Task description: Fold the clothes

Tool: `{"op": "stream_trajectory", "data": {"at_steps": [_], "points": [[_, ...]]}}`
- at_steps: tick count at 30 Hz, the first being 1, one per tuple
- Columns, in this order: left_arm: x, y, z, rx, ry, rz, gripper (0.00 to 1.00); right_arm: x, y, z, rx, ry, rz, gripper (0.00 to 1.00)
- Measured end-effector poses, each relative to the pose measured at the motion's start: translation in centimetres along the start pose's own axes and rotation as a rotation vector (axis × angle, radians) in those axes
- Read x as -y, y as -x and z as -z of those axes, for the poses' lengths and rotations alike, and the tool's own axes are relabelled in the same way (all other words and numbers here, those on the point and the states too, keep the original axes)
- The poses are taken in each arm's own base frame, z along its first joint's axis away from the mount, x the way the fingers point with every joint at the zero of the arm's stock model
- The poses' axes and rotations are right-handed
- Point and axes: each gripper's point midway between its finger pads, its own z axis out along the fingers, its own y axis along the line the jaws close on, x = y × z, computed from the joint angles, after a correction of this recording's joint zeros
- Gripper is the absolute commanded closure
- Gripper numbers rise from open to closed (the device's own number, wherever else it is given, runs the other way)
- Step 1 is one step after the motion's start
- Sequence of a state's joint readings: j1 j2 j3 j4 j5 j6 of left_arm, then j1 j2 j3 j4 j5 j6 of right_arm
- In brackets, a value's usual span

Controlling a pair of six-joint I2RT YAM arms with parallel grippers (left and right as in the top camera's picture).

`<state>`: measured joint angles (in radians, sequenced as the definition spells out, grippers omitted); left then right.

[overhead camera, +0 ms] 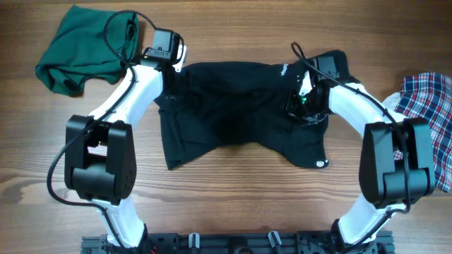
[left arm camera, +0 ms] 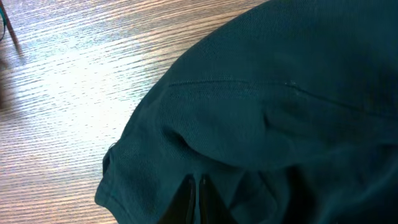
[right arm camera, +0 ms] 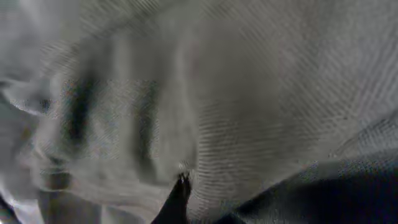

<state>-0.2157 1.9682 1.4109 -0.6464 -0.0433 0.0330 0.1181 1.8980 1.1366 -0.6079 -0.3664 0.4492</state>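
The black top (overhead camera: 233,113) lies spread across the middle of the table, with a small white logo mark near its upper right and another at its lower right corner. My left gripper (overhead camera: 171,73) is at the top's upper left edge. In the left wrist view its fingertips (left arm camera: 196,190) are shut above the black top (left arm camera: 280,106), with nothing pinched between them. My right gripper (overhead camera: 300,99) is at the top's upper right part. In the right wrist view its fingertips (right arm camera: 182,185) are shut in the cloth (right arm camera: 249,93), which fills that view.
A dark green garment (overhead camera: 85,49) lies bunched at the far left, close behind my left wrist. A red-white-blue plaid garment (overhead camera: 431,113) lies at the right edge. Bare wooden table (overhead camera: 233,204) shows in front of the top.
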Motion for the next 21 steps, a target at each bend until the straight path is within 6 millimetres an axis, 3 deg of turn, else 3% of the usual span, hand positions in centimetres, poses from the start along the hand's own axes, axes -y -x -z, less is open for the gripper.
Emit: {"op": "stream_trajectory", "data": {"at_steps": [16, 21], "points": [[0.0, 0.0, 0.0, 0.000, 0.000, 0.000, 0.89, -4.6, 4.6, 5.6, 0.168, 0.081, 0.072, 0.94], [0.0, 0.0, 0.0, 0.000, 0.000, -0.001, 0.88, -4.0, 3.8, 5.5, 0.137, 0.056, 0.057, 0.90]]}}
